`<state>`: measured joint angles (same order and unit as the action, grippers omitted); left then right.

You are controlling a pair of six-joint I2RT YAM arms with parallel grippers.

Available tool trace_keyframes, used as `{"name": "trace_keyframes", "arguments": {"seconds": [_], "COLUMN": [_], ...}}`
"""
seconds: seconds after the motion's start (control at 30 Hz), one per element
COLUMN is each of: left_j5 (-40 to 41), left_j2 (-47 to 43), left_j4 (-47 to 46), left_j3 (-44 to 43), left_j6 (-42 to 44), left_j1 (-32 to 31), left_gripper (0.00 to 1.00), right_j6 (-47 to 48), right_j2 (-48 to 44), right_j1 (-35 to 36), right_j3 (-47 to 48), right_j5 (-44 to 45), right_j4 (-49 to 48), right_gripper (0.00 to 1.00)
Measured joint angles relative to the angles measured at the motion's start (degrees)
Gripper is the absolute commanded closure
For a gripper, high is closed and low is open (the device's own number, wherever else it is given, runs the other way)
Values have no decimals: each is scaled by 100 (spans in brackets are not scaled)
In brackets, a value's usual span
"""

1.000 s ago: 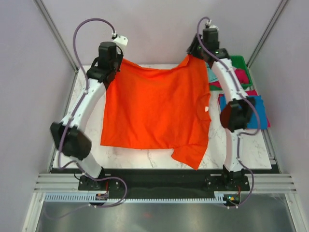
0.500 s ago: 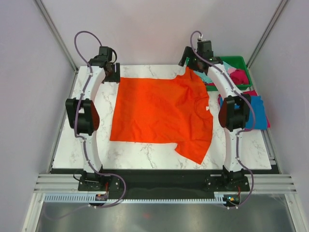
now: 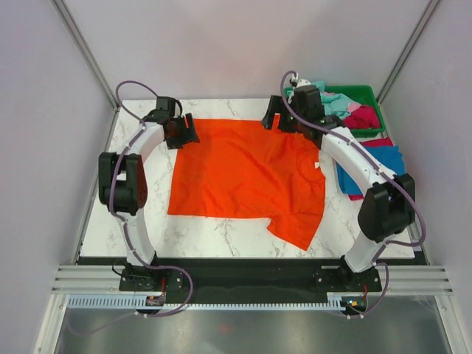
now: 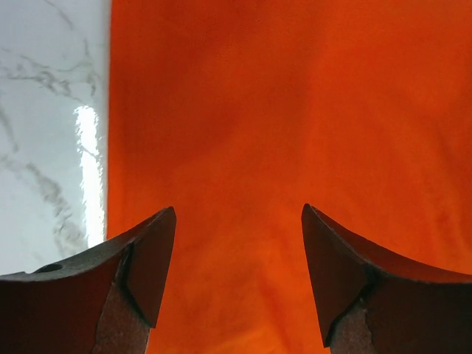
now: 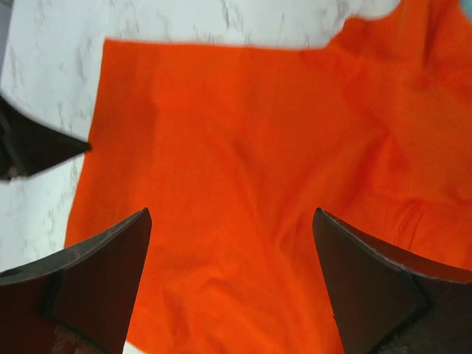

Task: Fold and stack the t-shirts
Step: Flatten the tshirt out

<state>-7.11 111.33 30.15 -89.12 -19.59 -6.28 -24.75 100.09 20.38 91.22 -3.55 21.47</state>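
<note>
The bright orange t-shirt (image 3: 247, 173) lies spread flat on the marble table, one sleeve hanging toward the front right. My left gripper (image 3: 190, 133) is open and empty over its far left corner; in the left wrist view (image 4: 238, 221) the orange cloth (image 4: 295, 110) fills the gap between the jaws. My right gripper (image 3: 271, 122) is open and empty over the far right edge; in the right wrist view (image 5: 231, 221) the shirt (image 5: 243, 169) lies below it. A blue t-shirt (image 3: 383, 166) lies folded at the right on a magenta-pink one (image 3: 405, 188).
A green plastic tray (image 3: 369, 96) at the back right holds crumpled teal (image 3: 332, 99) and magenta-pink (image 3: 363, 118) shirts. Bare marble table (image 3: 133, 214) shows left of and in front of the orange shirt. Grey walls enclose the table.
Both grippers have let go of the orange shirt's far corners, which now lie flat. The left gripper moved a little right; the right arm swung so that its elbow is at the right.
</note>
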Motion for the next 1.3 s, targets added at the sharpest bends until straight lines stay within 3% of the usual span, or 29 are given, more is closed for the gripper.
{"name": "trace_keyframes", "arguments": {"seconds": [0.2,0.4,0.7,1.1,1.3], "left_j5": [-275,-299,114,173,203], "left_j2": [1305,1609,1698,1698,1679], "left_j4": [-249,-369,-317,-278,-219], "left_j3": [-586,-1152,-1091,-1088,-1110], "left_j6": [-328,-404,-385,-323,-240], "left_j1": [-57,-55,184,1261,1228], "left_gripper": [24,25,26,26,23], "right_j6": [-37,-50,-7,11,13], "right_j2": [-1351,-2337,-2378,-2218,-2140], "right_j1": [369,424,426,426,426], "right_j3": [-1746,-2514,-2667,-2907,-2918], "right_j5": [2,59,205,199,190], "right_j4": [-101,-330,-420,-476,-514], "right_gripper": [2,2,2,2,2]}}
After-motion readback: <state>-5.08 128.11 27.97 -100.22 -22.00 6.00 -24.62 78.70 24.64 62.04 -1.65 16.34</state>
